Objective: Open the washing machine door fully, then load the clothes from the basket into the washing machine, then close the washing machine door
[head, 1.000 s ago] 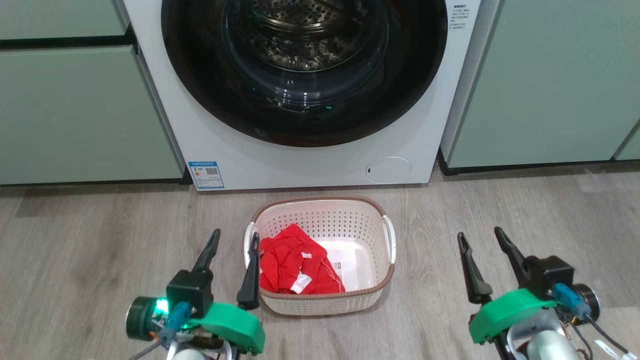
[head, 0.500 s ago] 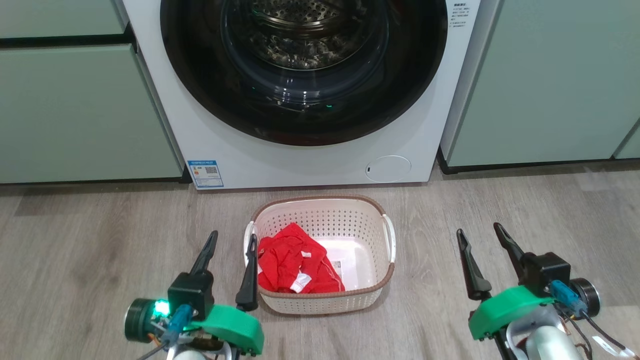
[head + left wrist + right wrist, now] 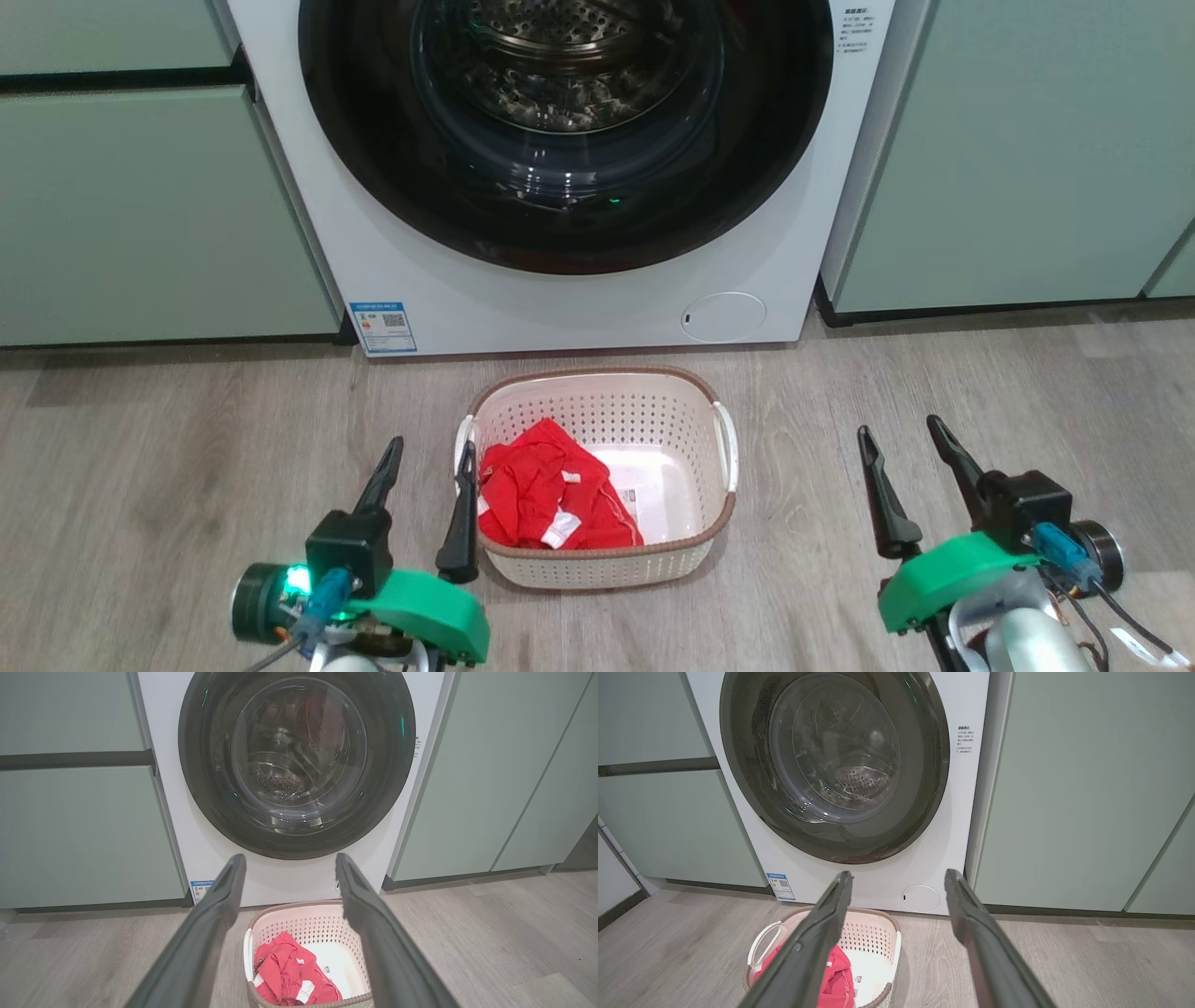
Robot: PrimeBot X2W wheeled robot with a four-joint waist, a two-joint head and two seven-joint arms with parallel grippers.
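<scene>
At near left, the left gripper [image 3: 431, 444] is hovering just beside the basket [image 3: 597, 566], its fingers spread wide and holding nothing. The clothes [image 3: 541, 499] are lying in the basket's left half, on the floor before the washing machine [image 3: 560, 313]. Beyond, the washing machine door [image 3: 373, 187] is sitting shut. At near right, the right gripper [image 3: 898, 427] is likewise gaping empty. Opening, loading and closing are all waiting to be done.
</scene>
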